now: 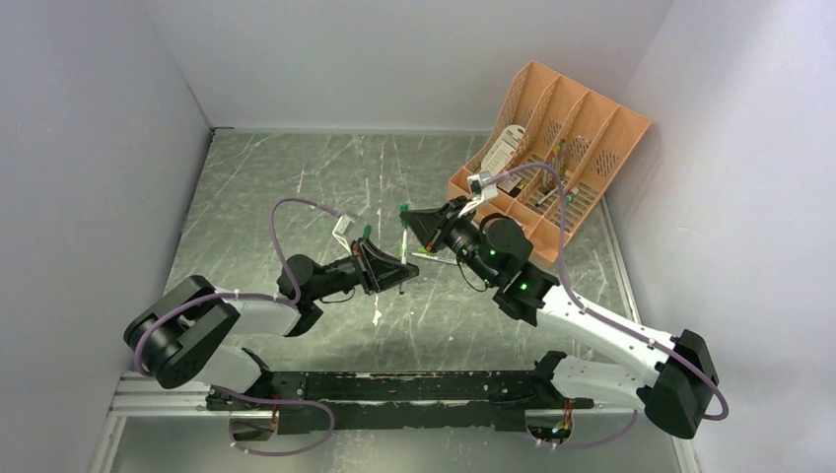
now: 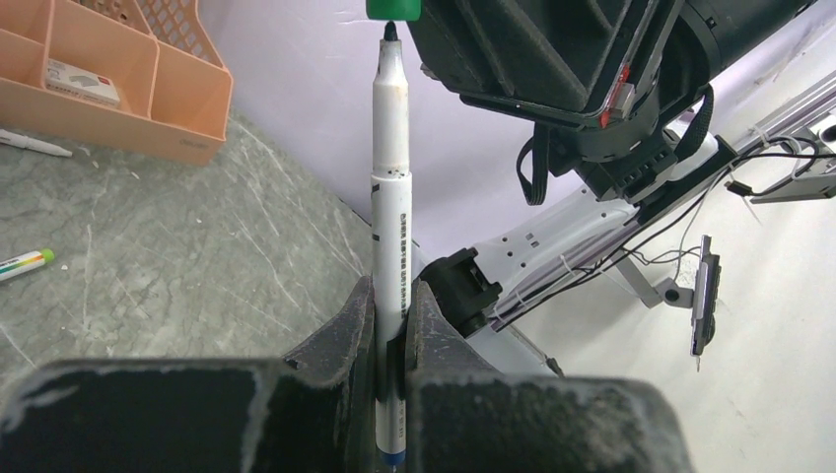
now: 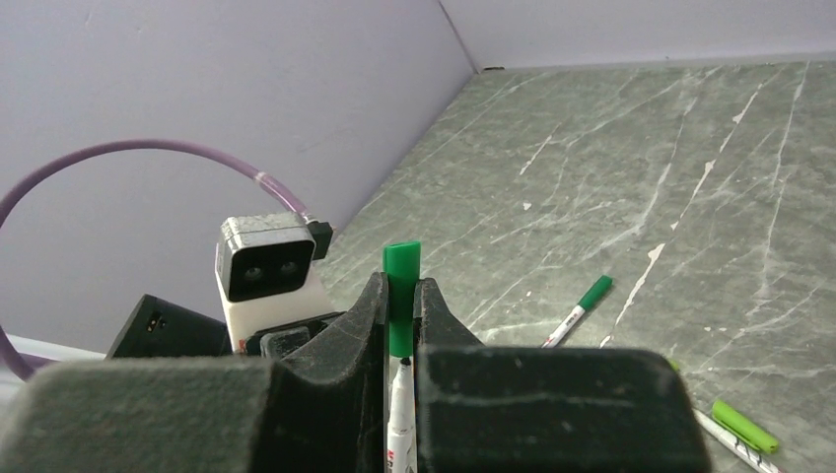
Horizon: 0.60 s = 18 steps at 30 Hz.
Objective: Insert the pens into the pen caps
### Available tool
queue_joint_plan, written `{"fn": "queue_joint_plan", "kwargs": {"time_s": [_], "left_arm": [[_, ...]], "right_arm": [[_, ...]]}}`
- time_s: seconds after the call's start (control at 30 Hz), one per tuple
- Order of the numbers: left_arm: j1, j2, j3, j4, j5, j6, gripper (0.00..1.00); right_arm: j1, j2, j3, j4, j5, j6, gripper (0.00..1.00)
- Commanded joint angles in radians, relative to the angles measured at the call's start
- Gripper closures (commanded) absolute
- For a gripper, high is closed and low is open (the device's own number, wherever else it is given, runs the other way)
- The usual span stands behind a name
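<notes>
Left wrist, pen point(image 2: 390, 187) tip at cap point(image 2: 393, 9), cap cropped

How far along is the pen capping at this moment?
Done: one pen on the table appears to have its green cap on. In hand: the left end effector holds another pen, its tip at the mouth of the cap gripped by the right end effector, not yet seated. Left: push them together, then cap the other pen on the table.

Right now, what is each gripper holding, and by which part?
Left gripper: white marker pen, jaws clamped on its rear barrel, tip free. Right gripper: green pen cap, jaws pinching its sides, one end sticking out.
</notes>
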Motion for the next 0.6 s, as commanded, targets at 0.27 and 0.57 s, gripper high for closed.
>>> {"fn": "queue_joint_plan", "kwargs": {"time_s": [0.27,0.57], "left_arm": [[-0.007,-0.029,0.032,0.029,-0.043,0.042,0.93],[-0.007,-0.032,0.073,-0.015,-0.041,0.074,0.93]], "right_arm": [[-0.004,-0.032,-0.036,0.021,-0.013,0.003,1.00],[-0.002,-0.052,-0.056,0.008,-0.026,0.010,1.00]]}}
